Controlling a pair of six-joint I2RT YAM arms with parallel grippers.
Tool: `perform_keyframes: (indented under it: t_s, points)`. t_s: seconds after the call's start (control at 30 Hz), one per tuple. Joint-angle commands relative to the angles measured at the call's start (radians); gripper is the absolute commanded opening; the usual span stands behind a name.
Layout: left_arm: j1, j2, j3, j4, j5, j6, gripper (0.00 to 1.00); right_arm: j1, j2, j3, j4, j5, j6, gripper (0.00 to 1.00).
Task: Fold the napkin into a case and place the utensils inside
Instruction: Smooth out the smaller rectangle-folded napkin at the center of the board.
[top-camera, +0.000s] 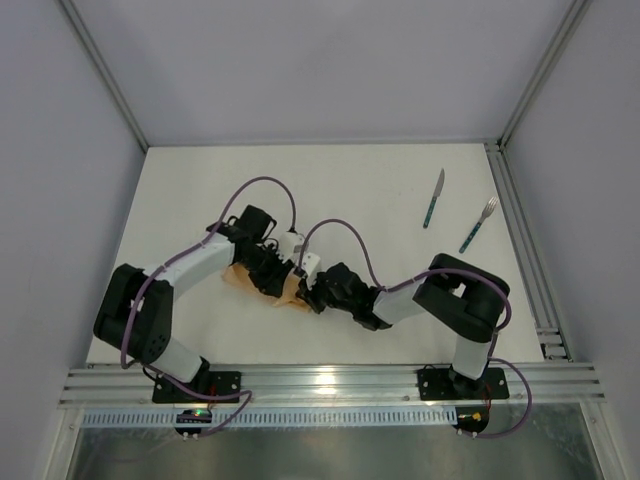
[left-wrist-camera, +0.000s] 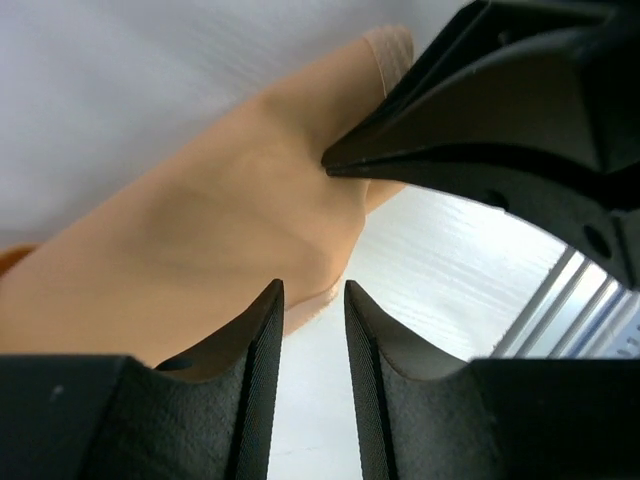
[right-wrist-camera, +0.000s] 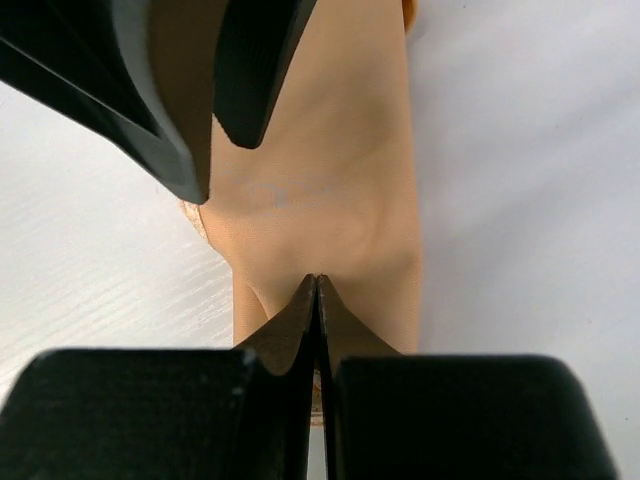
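Mid-fold: right gripper (right-wrist-camera: 317, 285) jaws clamped on the napkin (right-wrist-camera: 320, 200), left gripper (left-wrist-camera: 314, 287) jaws apart beside it. Next probably means pulling that fold over

Bright, even light from above washes the white worktop (top-camera: 350, 190), leaving only soft, faint shadows beneath the arms (top-camera: 190, 265). Glare flashes on the metal rail (top-camera: 330, 378) at the near edge. Wrist views: close dark fingers (left-wrist-camera: 250, 400) lose detail, and the napkin (right-wrist-camera: 330, 200) looks soft-focused.

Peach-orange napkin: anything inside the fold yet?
Nothing visible inside the peach-orange cloth napkin; its interior is covered by cloth, and from above by the open left gripper and the right gripper pinching it. The teal-handled knife and teal-handled fork lie on the white table, far right.
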Motion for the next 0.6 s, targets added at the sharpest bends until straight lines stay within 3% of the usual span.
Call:
perform_keyframes:
  t_s: [0.0,0.2,0.57]
  points:
    - [-0.05,-0.025,0.036,0.088,-0.051,0.011,0.32,0.003,-0.023,-0.03,0.006,0.026,0.055,0.04]
    - [-0.116,0.084,-0.008,0.128,-0.117,-0.009,0.3,0.001,-0.048,-0.047,0.038,0.022,0.114,0.04]
    - [-0.124,0.053,-0.107,0.128,-0.143,0.049,0.29,-0.036,-0.04,-0.078,0.072,0.016,0.221,0.04]
